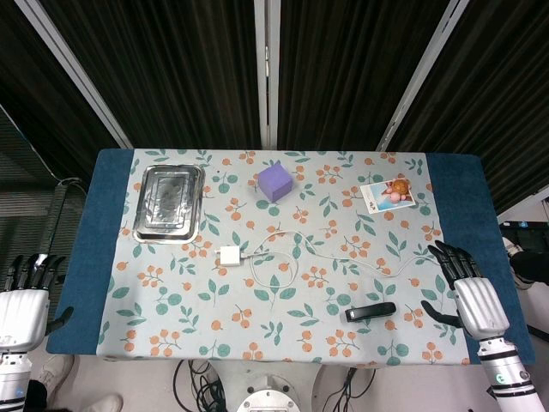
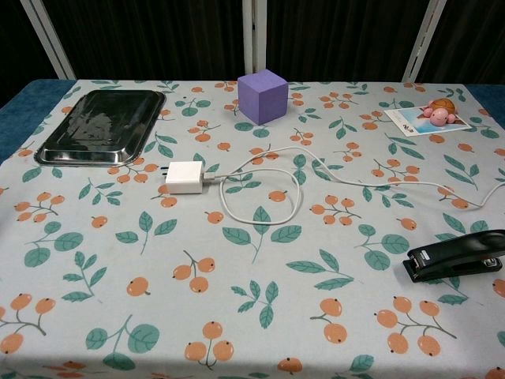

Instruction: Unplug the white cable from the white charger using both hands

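The small white square charger [image 1: 231, 257] lies near the middle of the surface [image 1: 171, 318], which carries a cloth with leaves and orange berries. The thin white cable [image 1: 296, 254] is plugged into its right side, makes a loop just beside it and then runs to the right, toward the right hand [image 1: 464, 283]. This hand hovers above the right edge of the surface with its fingers apart and holds nothing. The left hand [image 1: 30, 292] is off the left edge, also empty with fingers apart. A shiny metal tray [image 1: 169, 203] lies at the back left, a purple cube [image 1: 276, 182] behind the charger, a black stapler [image 1: 371, 312] at the front right, and a card with a small pink turtle toy [image 1: 390, 193] at the back right.
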Robot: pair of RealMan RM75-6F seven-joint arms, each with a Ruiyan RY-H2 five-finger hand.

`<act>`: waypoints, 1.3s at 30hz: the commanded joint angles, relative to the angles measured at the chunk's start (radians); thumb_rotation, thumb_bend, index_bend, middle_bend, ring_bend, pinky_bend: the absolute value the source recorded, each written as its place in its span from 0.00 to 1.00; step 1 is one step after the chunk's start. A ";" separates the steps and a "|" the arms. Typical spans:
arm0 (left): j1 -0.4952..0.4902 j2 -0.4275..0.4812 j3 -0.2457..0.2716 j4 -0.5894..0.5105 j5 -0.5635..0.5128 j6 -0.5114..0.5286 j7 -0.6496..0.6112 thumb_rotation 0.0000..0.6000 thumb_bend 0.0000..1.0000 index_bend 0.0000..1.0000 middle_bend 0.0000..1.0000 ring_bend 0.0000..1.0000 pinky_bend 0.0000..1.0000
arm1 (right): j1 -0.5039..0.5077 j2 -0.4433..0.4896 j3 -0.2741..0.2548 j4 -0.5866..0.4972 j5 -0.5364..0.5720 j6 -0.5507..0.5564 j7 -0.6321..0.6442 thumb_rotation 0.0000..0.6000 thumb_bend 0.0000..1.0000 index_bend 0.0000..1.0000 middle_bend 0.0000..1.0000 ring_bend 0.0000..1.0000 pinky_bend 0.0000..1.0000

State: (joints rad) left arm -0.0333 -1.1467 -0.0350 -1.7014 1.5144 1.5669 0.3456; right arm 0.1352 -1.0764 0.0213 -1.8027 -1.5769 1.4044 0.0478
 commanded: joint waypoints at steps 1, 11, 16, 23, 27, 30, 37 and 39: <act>0.001 0.003 0.000 -0.005 -0.002 0.000 0.003 1.00 0.15 0.13 0.12 0.05 0.00 | 0.003 -0.002 0.001 -0.001 0.002 -0.004 -0.003 1.00 0.17 0.00 0.00 0.00 0.00; 0.006 0.006 0.003 -0.017 0.015 0.014 0.011 1.00 0.15 0.11 0.12 0.05 0.00 | -0.006 -0.002 -0.004 0.009 -0.006 0.013 0.010 1.00 0.17 0.00 0.00 0.00 0.00; 0.003 0.008 0.004 -0.024 0.015 0.006 0.019 1.00 0.15 0.07 0.09 0.01 0.00 | -0.014 0.000 -0.011 0.015 -0.014 0.025 0.021 1.00 0.17 0.00 0.00 0.00 0.00; -0.066 0.011 -0.016 -0.067 0.029 -0.078 0.053 1.00 0.15 0.07 0.09 0.01 0.00 | -0.012 0.000 -0.012 0.017 -0.027 0.027 0.021 1.00 0.17 0.00 0.00 0.00 0.00; -0.175 -0.004 -0.056 -0.108 0.021 -0.216 0.075 1.00 0.15 0.07 0.09 0.01 0.00 | -0.003 -0.002 -0.010 0.012 -0.037 0.022 0.016 1.00 0.17 0.00 0.00 0.00 0.00; -0.274 -0.034 -0.095 -0.126 -0.013 -0.340 0.102 1.00 0.14 0.07 0.09 0.01 0.00 | -0.001 0.001 -0.010 0.008 -0.042 0.022 0.012 1.00 0.17 0.00 0.00 0.00 0.00; -0.506 -0.169 -0.208 -0.061 -0.246 -0.612 0.148 1.00 0.14 0.10 0.10 0.01 0.00 | -0.006 0.004 -0.013 0.004 -0.036 0.025 0.006 1.00 0.17 0.00 0.00 0.00 0.00; -0.559 -0.216 -0.225 -0.021 -0.305 -0.658 0.169 1.00 0.15 0.14 0.11 0.01 0.00 | -0.008 0.003 -0.014 0.005 -0.034 0.026 0.005 1.00 0.17 0.00 0.00 0.00 0.00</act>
State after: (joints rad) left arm -0.4956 -1.2825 -0.2076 -1.7766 1.3108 1.0026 0.4768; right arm 0.1277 -1.0735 0.0074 -1.7978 -1.6106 1.4299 0.0529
